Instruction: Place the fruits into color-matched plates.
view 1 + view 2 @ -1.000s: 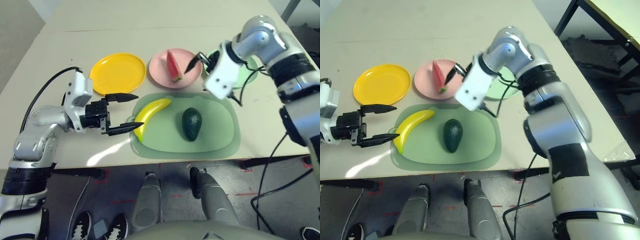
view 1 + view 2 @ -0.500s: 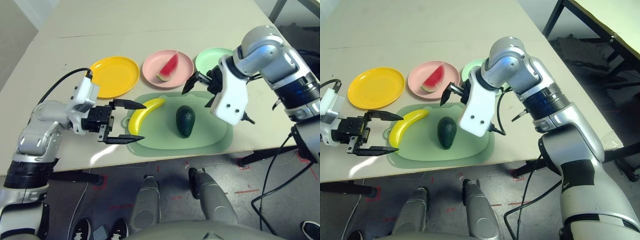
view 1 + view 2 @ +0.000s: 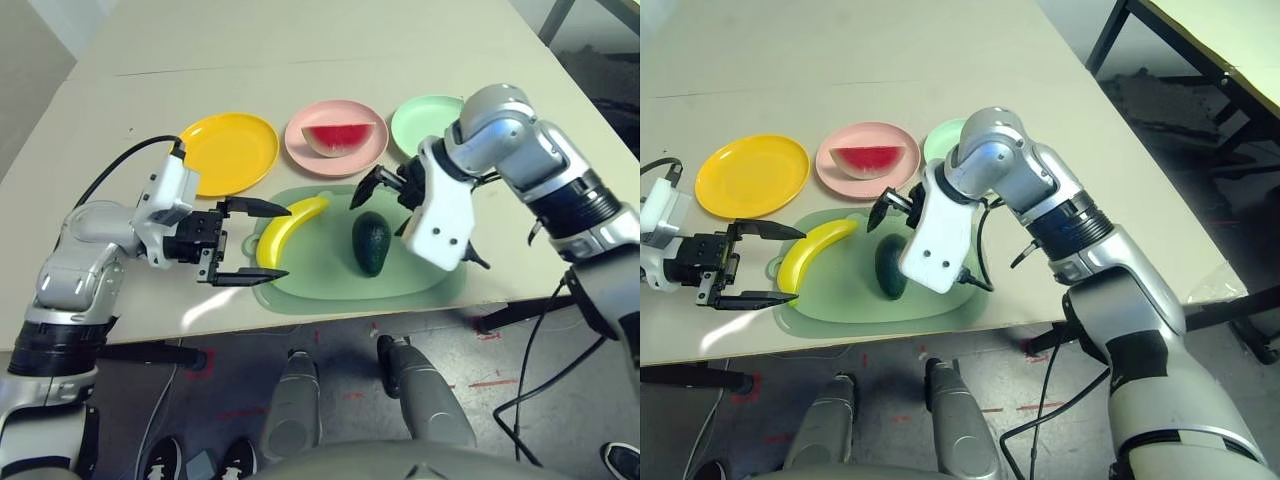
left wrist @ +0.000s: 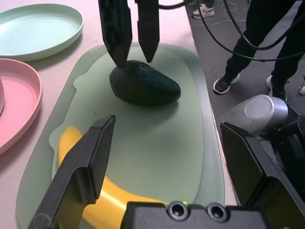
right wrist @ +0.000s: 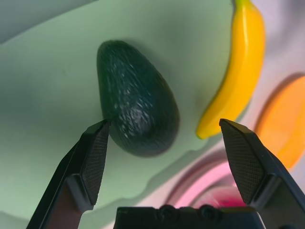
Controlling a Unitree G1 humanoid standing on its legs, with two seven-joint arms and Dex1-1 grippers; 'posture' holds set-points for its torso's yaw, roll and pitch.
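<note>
Head view: watermelon wedge (image 3: 339, 138) sits on the pink plate (image 3: 300, 151); banana (image 3: 283, 231) and avocado (image 3: 371, 242) lie well apart on the pale green mat (image 3: 330, 280). Left wrist view: left gripper (image 4: 164, 164) spread wide by the banana. Right wrist view: right gripper (image 5: 164, 157) gaping over the avocado, holding nothing.

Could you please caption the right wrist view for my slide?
Open right gripper poised over the avocado on the green mat, banana alongside.

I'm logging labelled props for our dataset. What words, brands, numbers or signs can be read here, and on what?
None can be read: the banana, avocado, watermelon wedge, the three plates, the green mat and both grippers carry no legible text.
</note>
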